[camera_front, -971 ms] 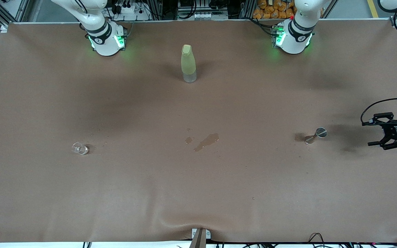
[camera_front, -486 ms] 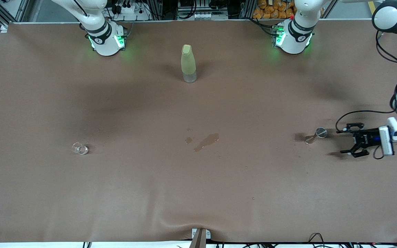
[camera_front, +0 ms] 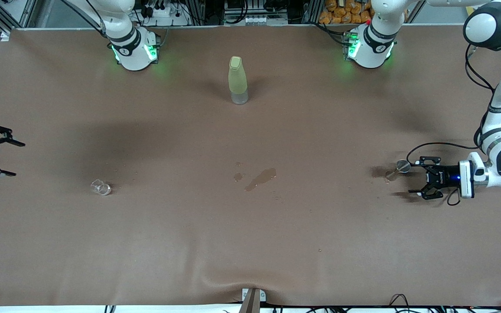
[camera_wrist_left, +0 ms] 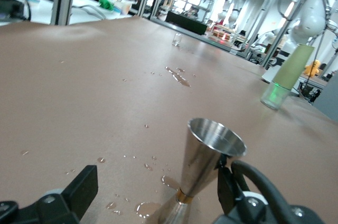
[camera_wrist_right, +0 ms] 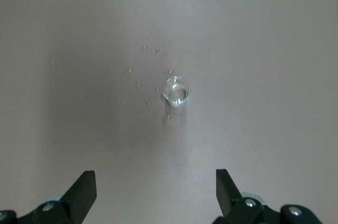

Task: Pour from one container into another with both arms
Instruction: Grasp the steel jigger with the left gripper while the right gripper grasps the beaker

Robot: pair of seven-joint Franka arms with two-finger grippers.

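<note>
The tiny clear glass cup (camera_front: pixel 101 188) stands on the brown table toward the right arm's end, and it shows small in the left wrist view (camera_wrist_left: pixel 176 39). My right gripper (camera_front: pixel 17 159) hangs open near the table's end, well short of the glass cup (camera_wrist_right: pixel 176 91), with nothing between its fingers (camera_wrist_right: pixel 84 189). The shiny metal stemmed cup (camera_front: pixel 400 167) stands toward the left arm's end. My left gripper (camera_front: pixel 413 177) is low and open right at it. In the left wrist view the metal cup (camera_wrist_left: pixel 211 155) sits just ahead of the jaws, close to one finger (camera_wrist_left: pixel 232 184), untouched by the other (camera_wrist_left: pixel 79 189).
A tall yellow-green bottle (camera_front: pixel 238 80) stands mid-table nearer the robots' bases. A wet spill (camera_front: pixel 259 178) marks the table's middle. Water drops lie round the metal cup's foot (camera_wrist_left: pixel 148 208) and round the glass cup (camera_wrist_right: pixel 142 84).
My left gripper has slid in from the table's end up to the metal cup. My right gripper has come into the front view, moving toward the glass cup.
</note>
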